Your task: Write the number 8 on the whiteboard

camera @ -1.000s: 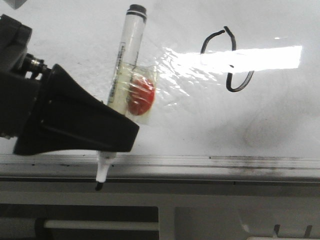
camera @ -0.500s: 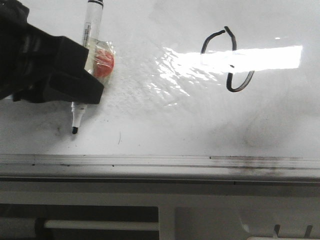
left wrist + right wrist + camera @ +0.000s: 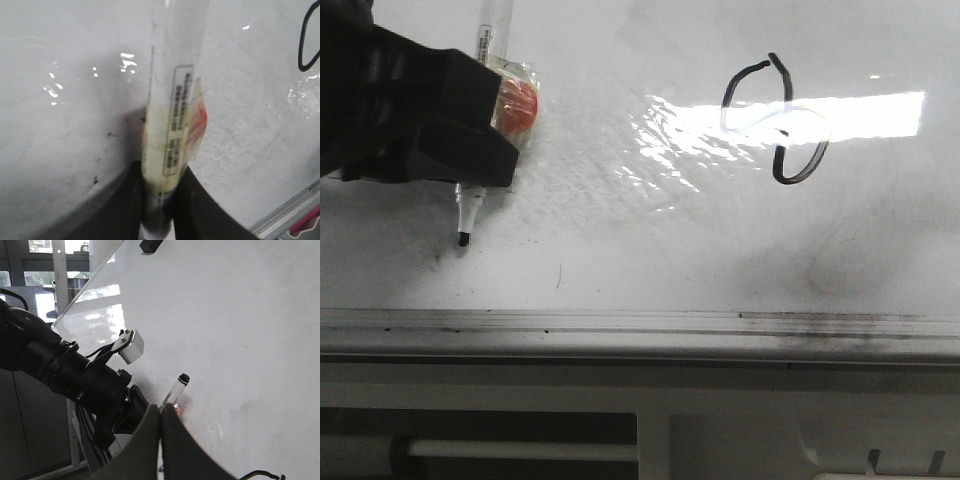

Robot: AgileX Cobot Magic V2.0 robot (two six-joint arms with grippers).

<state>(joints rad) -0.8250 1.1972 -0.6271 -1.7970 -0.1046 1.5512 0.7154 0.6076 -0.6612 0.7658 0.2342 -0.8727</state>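
The number 8 (image 3: 783, 178) is a tilted black two-loop line on the right part of the whiteboard (image 3: 660, 240), partly under a glare band. Its edge shows in the left wrist view (image 3: 300, 50). My left gripper (image 3: 480, 165) is shut on a white marker (image 3: 470, 205) with a red piece taped to it (image 3: 518, 105). The marker's black tip (image 3: 463, 240) points down at the board's left part, far left of the 8. The left wrist view shows both jaws (image 3: 160, 167) clamped on the marker's barrel (image 3: 172, 125). My right gripper (image 3: 161, 407) is shut and empty, above the board (image 3: 225, 315).
A silver rail (image 3: 640, 325) runs along the board's near edge, with the table frame below it. Grey smudges and small black specks mark the board (image 3: 558, 275). A black block (image 3: 150, 245) sits at the board's far end. My left arm (image 3: 60, 370) fills the right wrist view's side.
My left gripper has carried the marker from over the rail up and to the left onto the board's left part. The 8 is unchanged.
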